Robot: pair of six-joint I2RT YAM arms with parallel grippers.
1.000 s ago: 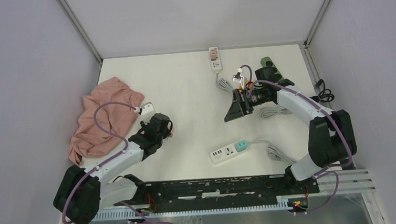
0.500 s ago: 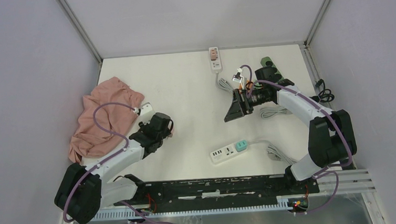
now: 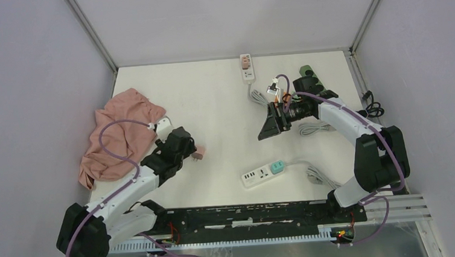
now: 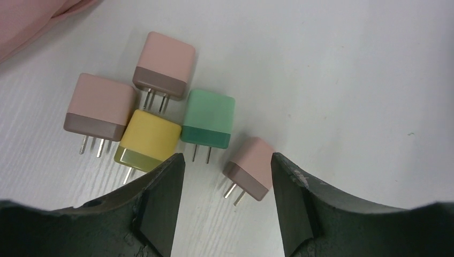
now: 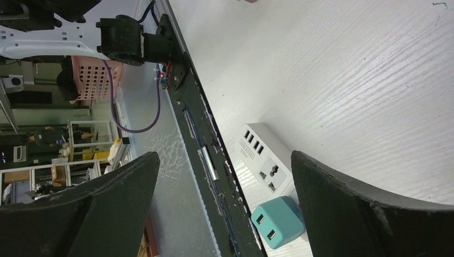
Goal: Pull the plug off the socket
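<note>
Plainly, the left gripper (image 4: pixel 226 163) stands with its jaws apart and nothing clamped. A pink plug (image 4: pixel 250 163) lies free on the table (image 3: pixel 211 105) just beyond the fingertips, prongs pointing back toward the wrist. Beside it sits a cluster of loose plugs (image 4: pixel 152 136), pink, yellow and green, close to the pink cloth (image 3: pixel 116 133) at the table's left edge.

I judge the step in hand to be letting go and clearing away. To do it well, the jaws should stay wide and the wrist should rise straight up, so that neither finger drags the pink plug or nudges the yellow one, which lies right against the left finger.

The right gripper (image 5: pixel 225 155) hangs fully spread and empty over the right half of the table. Below it, toward the near edge, the white power strip (image 3: pixel 257 173) has a teal plug (image 3: pixel 278 166) seated in its end, so that pull is not yet done. A clean pull there calls for gripping the teal body squarely on two flat sides and drawing it along the line of the prongs. The strip looks light and may need to be held down.
</note>
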